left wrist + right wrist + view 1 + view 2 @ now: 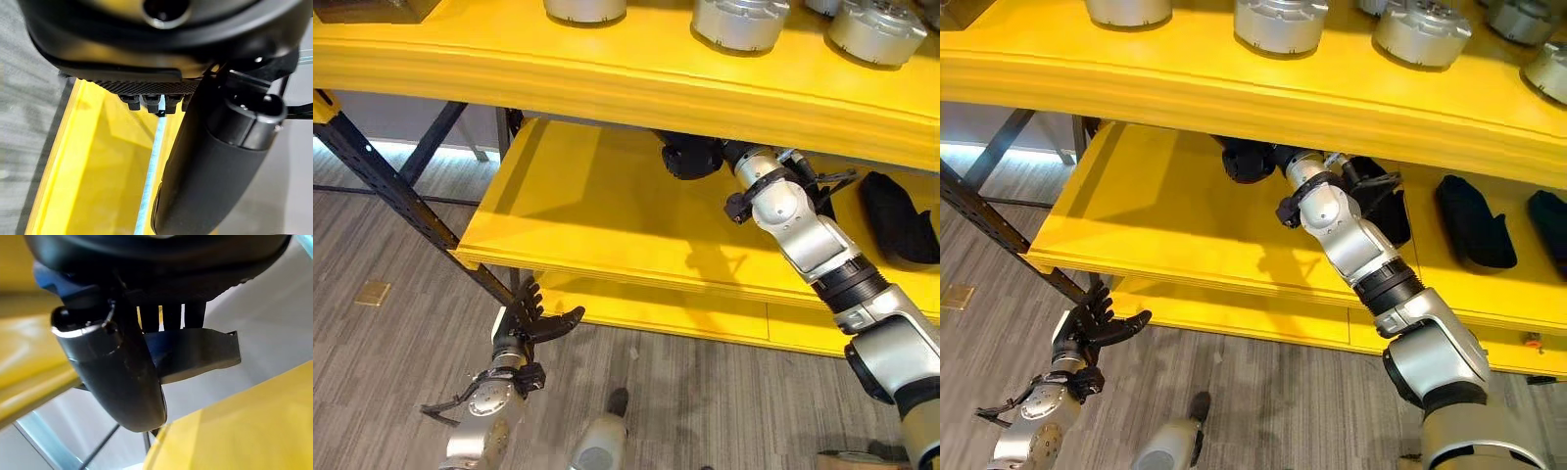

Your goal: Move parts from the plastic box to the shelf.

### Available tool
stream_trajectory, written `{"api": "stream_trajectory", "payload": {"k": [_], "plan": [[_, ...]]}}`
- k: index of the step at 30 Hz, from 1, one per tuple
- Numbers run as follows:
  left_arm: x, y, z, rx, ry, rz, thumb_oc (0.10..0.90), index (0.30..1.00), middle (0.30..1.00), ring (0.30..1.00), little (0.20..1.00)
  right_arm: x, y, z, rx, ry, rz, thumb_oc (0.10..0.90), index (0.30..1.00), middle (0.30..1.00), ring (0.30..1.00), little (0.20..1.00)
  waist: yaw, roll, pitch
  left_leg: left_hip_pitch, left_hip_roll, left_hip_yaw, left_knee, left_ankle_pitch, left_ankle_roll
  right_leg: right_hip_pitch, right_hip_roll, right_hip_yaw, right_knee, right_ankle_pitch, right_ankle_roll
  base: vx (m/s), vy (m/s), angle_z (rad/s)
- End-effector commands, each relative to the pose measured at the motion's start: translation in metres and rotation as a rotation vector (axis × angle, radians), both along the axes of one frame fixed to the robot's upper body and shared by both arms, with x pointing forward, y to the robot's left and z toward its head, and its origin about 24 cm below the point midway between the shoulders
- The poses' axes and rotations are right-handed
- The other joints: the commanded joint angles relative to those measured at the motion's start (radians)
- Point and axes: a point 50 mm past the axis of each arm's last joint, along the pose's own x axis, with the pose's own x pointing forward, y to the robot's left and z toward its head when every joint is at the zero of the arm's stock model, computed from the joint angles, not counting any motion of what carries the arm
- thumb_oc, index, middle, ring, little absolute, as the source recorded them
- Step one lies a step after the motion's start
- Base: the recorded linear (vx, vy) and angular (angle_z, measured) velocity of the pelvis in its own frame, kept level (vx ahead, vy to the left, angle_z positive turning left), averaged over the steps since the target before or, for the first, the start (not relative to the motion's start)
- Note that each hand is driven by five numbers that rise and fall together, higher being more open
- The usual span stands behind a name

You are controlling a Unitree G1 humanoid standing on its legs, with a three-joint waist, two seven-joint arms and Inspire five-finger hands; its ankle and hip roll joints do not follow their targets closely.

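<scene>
Yellow shelf (607, 211); right robot hand (146, 347) under upper board, gripping dark part (205, 352); left robot hand (533, 318) spread, empty.

Your two arms are silver-grey with black joint rings; each ends in a dark hand, left hand (530, 323) and right hand (1249, 162), with ribbed black fingers (533, 297).

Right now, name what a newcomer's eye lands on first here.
The bright yellow shelf spans the scene, with round silver parts lined up on its top board. The right hand reaches in under that board, holding a dark part above the lower board, while the left hand hangs open in front of the shelf.
</scene>
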Motion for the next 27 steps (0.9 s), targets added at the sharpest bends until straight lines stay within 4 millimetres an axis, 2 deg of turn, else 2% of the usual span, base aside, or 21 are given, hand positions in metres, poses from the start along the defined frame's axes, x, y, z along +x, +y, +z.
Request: {"api": "stream_trajectory", "payload": {"k": [1, 9, 18, 24, 26, 27], "plan": [[-0.013, -0.004, 0.015, 0.059, -0.085, -0.084, 0.900, 1.000, 1.000, 1.000, 1.000, -0.008, 0.002, 0.076, -0.055, -0.327, -0.046, 0.400, 0.300, 0.300, 0.300, 0.300, 0.003, -0.015, -0.171, -0.043, 0.104, -0.051, 0.070, -0.080, -0.040, -0.069, -0.002, 0.008, 0.029, -0.026, 0.013, 0.03, 0.039, -0.13], [-0.014, -0.004, 0.010, 0.052, -0.067, -0.086, 0.900, 1.000, 1.000, 1.000, 1.000, 0.004, -0.012, 0.067, -0.174, -0.291, -0.139, 0.400, 0.300, 0.300, 0.300, 0.300, 0.026, -0.026, -0.151, -0.101, 0.085, -0.071, 0.140, -0.113, -0.033, -0.073, -0.007, -0.018, 0.036, -0.038, 0.019, 0.02, 0.020, 0.04], [-0.014, -0.008, 0.007, 0.033, -0.066, -0.089, 0.900, 1.000, 1.000, 1.000, 1.000, 0.019, -0.037, 0.040, -0.381, -0.188, -0.256, 0.400, 0.300, 0.300, 0.300, 0.300, 0.044, -0.021, -0.119, -0.149, 0.067, -0.092, 0.210, -0.147, -0.025, -0.092, -0.012, -0.035, 0.080, -0.065, 0.015, -0.01, 0.008, 0.06], [-0.012, -0.010, 0.009, 0.017, -0.084, -0.074, 0.900, 1.000, 1.000, 1.000, 1.000, 0.019, -0.037, 0.038, -0.418, -0.181, -0.255, 0.400, 0.300, 0.300, 0.300, 0.300, 0.039, -0.009, -0.100, -0.168, 0.071, -0.097, 0.275, -0.180, -0.022, -0.120, -0.007, -0.022, 0.143, -0.110, 0.007, -0.04, 0.002, 0.04], [-0.009, -0.013, 0.009, 0.023, -0.088, -0.085, 0.900, 1.000, 1.000, 1.000, 1.000, 0.019, -0.036, 0.032, -0.465, -0.168, -0.243, 0.400, 0.300, 0.300, 0.300, 0.300, 0.036, 0.002, -0.080, -0.168, 0.073, -0.101, 0.325, -0.208, -0.021, -0.143, -0.001, -0.007, 0.210, -0.154, -0.007, -0.06, 0.011, -0.06], [-0.009, -0.013, 0.009, 0.022, -0.088, -0.086, 0.900, 1.000, 1.000, 1.000, 1.000, 0.019, -0.037, 0.032, -0.466, -0.168, -0.243, 0.400, 0.300, 0.300, 0.300, 0.300, 0.036, 0.003, -0.078, -0.169, 0.073, -0.102, 0.328, -0.210, -0.022, -0.144, -0.001, -0.006, 0.214, -0.157, -0.007, -0.05, 0.005, -0.09]]}}
